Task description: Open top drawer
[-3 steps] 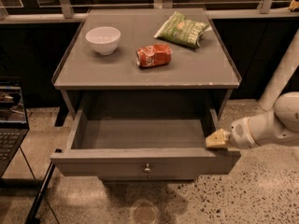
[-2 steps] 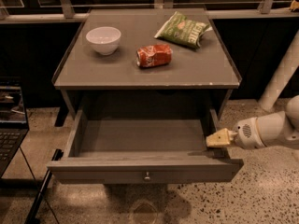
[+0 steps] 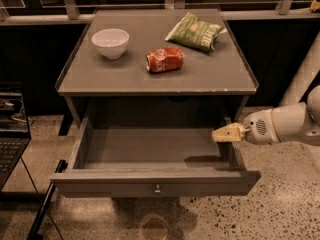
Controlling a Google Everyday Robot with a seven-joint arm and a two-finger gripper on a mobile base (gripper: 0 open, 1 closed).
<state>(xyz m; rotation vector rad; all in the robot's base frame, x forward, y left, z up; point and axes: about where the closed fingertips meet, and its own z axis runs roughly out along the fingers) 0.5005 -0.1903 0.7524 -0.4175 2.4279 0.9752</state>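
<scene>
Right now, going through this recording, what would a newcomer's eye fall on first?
The top drawer stands wide open at the front of the grey table, its shallow box exposed. The gripper hangs at the drawer's right side, on a white arm reaching in from the right. On the tabletop sit a white bowl at the left, a crushed red can in the middle and a green chip bag at the back right.

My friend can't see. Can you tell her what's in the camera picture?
A grey table's top drawer stands wide open, and a robot's claw hangs by the drawer's right side wall. On the table top are a white bowl, a red can lying on its side and a green snack bag.
</scene>
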